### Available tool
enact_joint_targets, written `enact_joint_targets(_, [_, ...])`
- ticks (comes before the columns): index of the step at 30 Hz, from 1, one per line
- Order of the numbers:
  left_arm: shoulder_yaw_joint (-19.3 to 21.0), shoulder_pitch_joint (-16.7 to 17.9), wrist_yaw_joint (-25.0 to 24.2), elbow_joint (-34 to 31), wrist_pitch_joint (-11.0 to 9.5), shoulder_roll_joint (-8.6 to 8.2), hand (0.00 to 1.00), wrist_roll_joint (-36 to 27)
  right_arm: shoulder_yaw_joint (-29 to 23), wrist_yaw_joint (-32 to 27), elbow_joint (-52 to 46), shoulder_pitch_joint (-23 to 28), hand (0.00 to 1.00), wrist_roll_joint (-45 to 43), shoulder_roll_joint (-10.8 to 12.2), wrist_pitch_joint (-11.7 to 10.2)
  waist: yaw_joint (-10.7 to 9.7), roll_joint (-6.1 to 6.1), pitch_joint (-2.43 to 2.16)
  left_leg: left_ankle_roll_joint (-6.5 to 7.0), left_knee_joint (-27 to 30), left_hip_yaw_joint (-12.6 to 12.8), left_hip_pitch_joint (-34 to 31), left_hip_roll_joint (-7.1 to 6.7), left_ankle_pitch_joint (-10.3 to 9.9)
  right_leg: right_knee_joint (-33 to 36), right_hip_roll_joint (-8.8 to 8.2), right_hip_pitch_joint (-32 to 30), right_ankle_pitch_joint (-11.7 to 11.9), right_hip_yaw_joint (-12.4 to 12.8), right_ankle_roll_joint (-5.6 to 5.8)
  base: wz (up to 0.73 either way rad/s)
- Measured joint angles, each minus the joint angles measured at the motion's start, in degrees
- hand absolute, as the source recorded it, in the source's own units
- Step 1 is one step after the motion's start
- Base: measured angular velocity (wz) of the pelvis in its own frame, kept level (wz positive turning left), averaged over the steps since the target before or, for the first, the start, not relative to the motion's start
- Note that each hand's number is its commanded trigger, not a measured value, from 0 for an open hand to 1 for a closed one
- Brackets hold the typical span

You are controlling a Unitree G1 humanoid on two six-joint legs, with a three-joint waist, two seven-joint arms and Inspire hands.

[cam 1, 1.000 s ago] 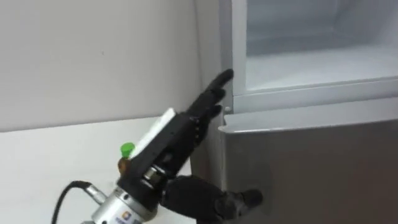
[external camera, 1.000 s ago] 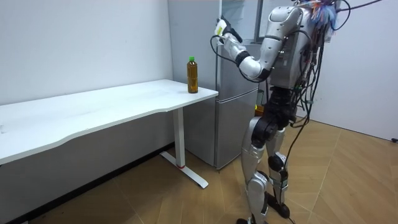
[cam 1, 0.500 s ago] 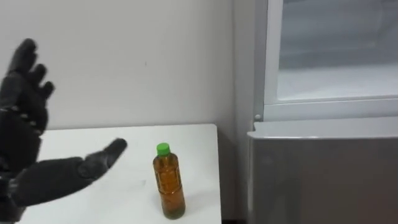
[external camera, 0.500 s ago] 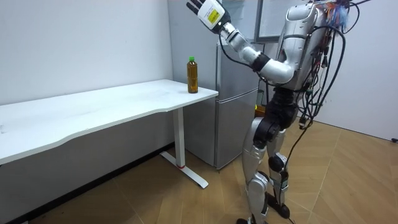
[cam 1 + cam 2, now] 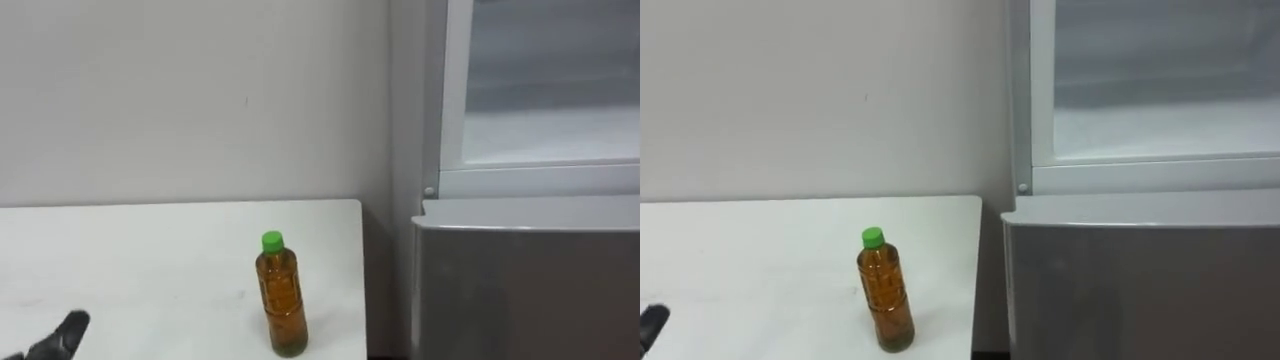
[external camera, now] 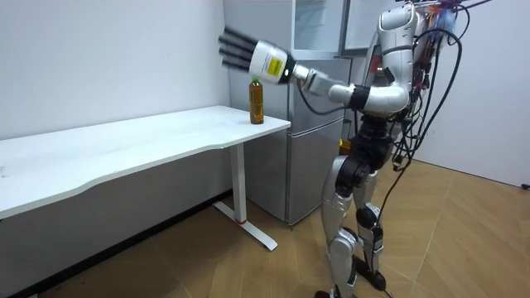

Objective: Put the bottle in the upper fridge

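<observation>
The bottle (image 5: pixel 281 300) stands upright on the white surface (image 5: pixel 150 260), amber with a green cap, close to the surface's 3 o'clock edge, with nothing touching it. At 3 o'clock from it is the fridge (image 6: pixel 315 149), its lower door (image 5: pixel 520 290) closed and its upper compartment (image 5: pixel 550 130) open. In the room view the robot stands before the fridge with its left arm stretched toward the surface. The left hand (image 6: pixel 252 56) is in the air at 12 o'clock from the bottle, fingers straight and spread, holding nothing. In the eye views a dark fingertip (image 5: pixel 62 335) shows at 8 o'clock from the bottle, well apart.
</observation>
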Motion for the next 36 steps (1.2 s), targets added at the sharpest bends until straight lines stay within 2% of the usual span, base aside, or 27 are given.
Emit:
enact_joint_targets(2, [-0.2, 0.4, 0.6, 4.0, 0.0, -0.03, 0.00, 0.0, -0.4, 0.1, 0.0, 0.1, 0.00, 0.0, 0.1, 0.1, 0.1, -0.43, -0.03, 0.00, -0.1, -0.3, 0.1, -0.05, 0.0, 0.0, 0.02, 0.2, 0.0, -0.1, 0.00, 0.05])
enact_joint_targets(5, [-1.2, 1.5, 1.4, 12.3, 0.1, -0.24, 0.00, 0.2, -0.5, 0.0, -0.4, 0.4, 0.00, 0.0, 0.1, -0.1, 0.1, -0.39, 0.00, 0.00, -0.1, -0.2, 0.5, -0.06, 0.0, -0.1, 0.03, 0.8, 0.0, -0.1, 0.00, 0.01])
enact_joint_targets(10, [-6.4, 1.7, 2.0, 27.4, 0.0, -0.26, 0.00, 0.0, -0.1, 0.2, -0.4, 1.0, 0.00, 0.3, 0.0, -0.1, 0.4, -0.41, -0.02, 0.01, 0.1, 0.3, 0.4, 0.01, 0.0, -0.1, 0.02, 0.6, 0.0, 0.0, 0.00, 0.00])
enact_joint_targets(15, [-11.4, 1.9, -0.7, 44.0, 0.0, 0.15, 0.00, 0.6, -0.1, 0.9, -0.3, 0.8, 0.00, 0.1, -0.1, -0.1, -0.3, -0.87, 0.14, 0.02, 0.4, 0.3, 0.4, 0.03, 0.0, 0.1, -0.06, 0.7, -0.1, -0.1, 0.03, 0.00])
enact_joint_targets(18, [-12.6, 2.1, -2.4, 50.3, 0.0, 0.14, 0.00, 0.5, -0.2, 1.7, -0.3, 1.3, 0.00, 0.2, -0.1, -0.2, -0.3, -1.42, 0.21, 0.03, 0.5, 0.4, 0.4, 0.10, -0.1, -0.1, -0.03, 0.7, -0.1, 0.1, 0.02, 0.00])
enact_joint_targets(21, [-13.5, 1.8, -3.2, 57.8, 0.0, 0.30, 0.00, 0.6, -0.1, 2.2, -0.2, 1.4, 0.00, 0.3, -0.1, -0.3, -0.3, -1.23, 0.17, 0.17, 0.7, 0.6, 0.5, 0.13, -0.3, 0.0, -0.03, 0.7, -0.1, 0.4, 0.03, -0.03])
enact_joint_targets(28, [-13.4, 2.1, -4.2, 67.6, 0.6, 0.71, 0.00, 0.7, 0.0, 2.9, 2.1, 0.8, 0.00, 0.6, -0.1, -0.2, -0.4, -1.15, 0.17, 0.21, 0.5, 1.4, 0.4, 0.22, -0.4, 0.2, -0.03, -0.1, -0.1, 1.4, 0.02, -0.07])
enact_joint_targets(34, [-14.5, 1.3, -4.7, 72.8, 4.1, 0.88, 0.00, 5.0, 0.5, 3.1, 2.6, 0.3, 0.00, 1.0, -0.1, 0.2, -1.7, -1.04, 0.22, 0.27, -0.3, 2.3, 1.1, 0.20, -0.4, 0.2, -0.06, -0.1, -0.1, 2.2, 0.11, -0.06])
enact_joint_targets(36, [-14.9, 0.2, -6.2, 74.2, 5.9, 0.91, 0.00, 9.4, 0.3, 3.3, 2.7, 0.0, 0.00, 0.9, -0.1, 0.8, -2.1, -1.01, 0.23, 0.29, -0.3, 2.4, 1.0, 0.21, -0.5, 0.1, -0.05, -0.3, -0.1, 2.6, 0.15, -0.04])
